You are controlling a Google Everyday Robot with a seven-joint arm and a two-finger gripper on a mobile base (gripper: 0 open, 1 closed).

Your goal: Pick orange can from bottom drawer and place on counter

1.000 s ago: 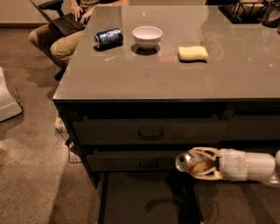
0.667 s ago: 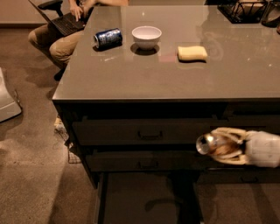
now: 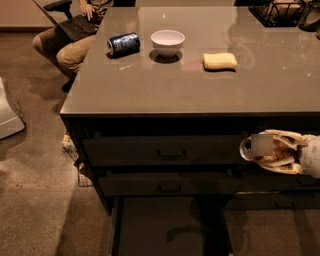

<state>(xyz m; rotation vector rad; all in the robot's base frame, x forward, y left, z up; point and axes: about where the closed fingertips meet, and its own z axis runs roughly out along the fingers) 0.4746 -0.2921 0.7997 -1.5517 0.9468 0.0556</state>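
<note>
My gripper (image 3: 265,151) comes in from the right edge, in front of the cabinet at the height of the top handled drawer. It is shut on the orange can (image 3: 250,148), which lies on its side with a silver end facing left. The can hangs below the level of the counter (image 3: 200,87). The bottom drawer (image 3: 165,227) is pulled open below, a dark shallow tray with nothing visible in it.
A blue can (image 3: 123,43) lies on its side at the counter's back left, with a white bowl (image 3: 167,41) and a yellow sponge (image 3: 220,61) to its right. A wire rack (image 3: 277,12) stands at the back right. A seated person with a laptop (image 3: 75,30) is at the far left.
My gripper has carried the orange can up and to the right, from in front of the middle drawer to the level of the top drawer.
</note>
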